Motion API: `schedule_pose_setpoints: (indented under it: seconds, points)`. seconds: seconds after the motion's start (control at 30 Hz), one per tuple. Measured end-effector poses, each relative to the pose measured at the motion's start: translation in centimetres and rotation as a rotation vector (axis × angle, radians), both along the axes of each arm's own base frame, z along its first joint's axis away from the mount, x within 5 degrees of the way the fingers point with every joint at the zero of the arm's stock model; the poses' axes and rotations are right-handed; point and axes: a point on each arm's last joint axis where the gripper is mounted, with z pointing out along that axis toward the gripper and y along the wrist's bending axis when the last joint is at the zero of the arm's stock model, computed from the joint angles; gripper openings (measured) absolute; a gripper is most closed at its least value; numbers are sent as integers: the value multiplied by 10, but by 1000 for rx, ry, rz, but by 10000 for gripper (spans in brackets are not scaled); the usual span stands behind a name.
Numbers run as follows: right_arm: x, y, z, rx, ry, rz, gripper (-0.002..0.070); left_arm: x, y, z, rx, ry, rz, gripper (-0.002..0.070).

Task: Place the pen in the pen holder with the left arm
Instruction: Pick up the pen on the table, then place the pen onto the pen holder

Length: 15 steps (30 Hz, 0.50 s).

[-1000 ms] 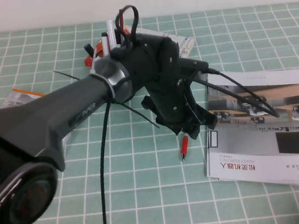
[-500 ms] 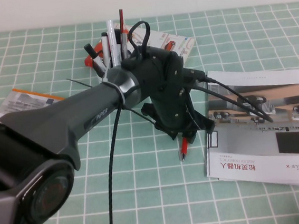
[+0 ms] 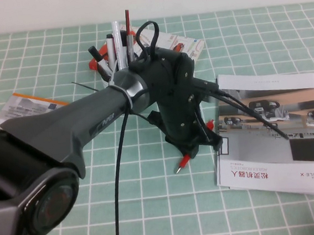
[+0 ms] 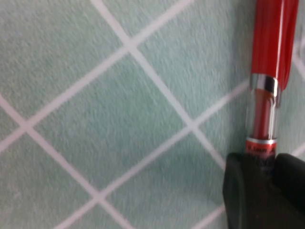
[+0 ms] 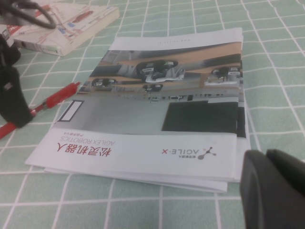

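My left gripper [image 3: 196,142] is shut on the slim red pen [image 3: 184,160], just left of the brochure. The pen is tilted, its silver tip down and to the left, its back end poking out on the gripper's right. In the left wrist view the pen [image 4: 268,57] runs out from between the closed black fingers [image 4: 245,191] over the green checked cloth. The right wrist view shows the pen [image 5: 56,99] too. The pen holder's cup is hidden behind the left arm; only the markers and pencil standing in it [image 3: 117,39] show. My right gripper [image 5: 274,188] hovers beside the brochure's corner, fingers together.
A white AgileX brochure [image 3: 275,134] lies on the right, also seen in the right wrist view [image 5: 157,109]. A boxed book [image 3: 190,45] lies at the back and a leaflet [image 3: 25,105] on the left. The left arm's cables [image 3: 245,112] trail over the brochure.
The left gripper moved down and closed on the pen; the pen swung from lying straight to tilted, its tip moving left. The arm came lower, uncovering the markers behind it.
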Motion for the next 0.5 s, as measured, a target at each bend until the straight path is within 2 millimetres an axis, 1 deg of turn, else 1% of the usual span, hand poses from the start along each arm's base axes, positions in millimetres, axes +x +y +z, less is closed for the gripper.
schedule_pose_setpoints:
  seconds: [0.1,0.2,0.37,0.47,0.5]
  points:
    - [0,0,0,0,0,0,-20,-3,5,5,38,8,-21,65]
    - [0,0,0,0,0,0,-20,-11,15,13,49,-19,-28,65]
    - [0,0,0,0,0,0,-20,-35,39,51,-97,-194,-2,65]
    - [0,0,0,0,0,0,-20,-50,56,64,-190,-295,26,65]
    - [0,0,0,0,0,0,-20,-53,62,64,-218,-327,36,65]
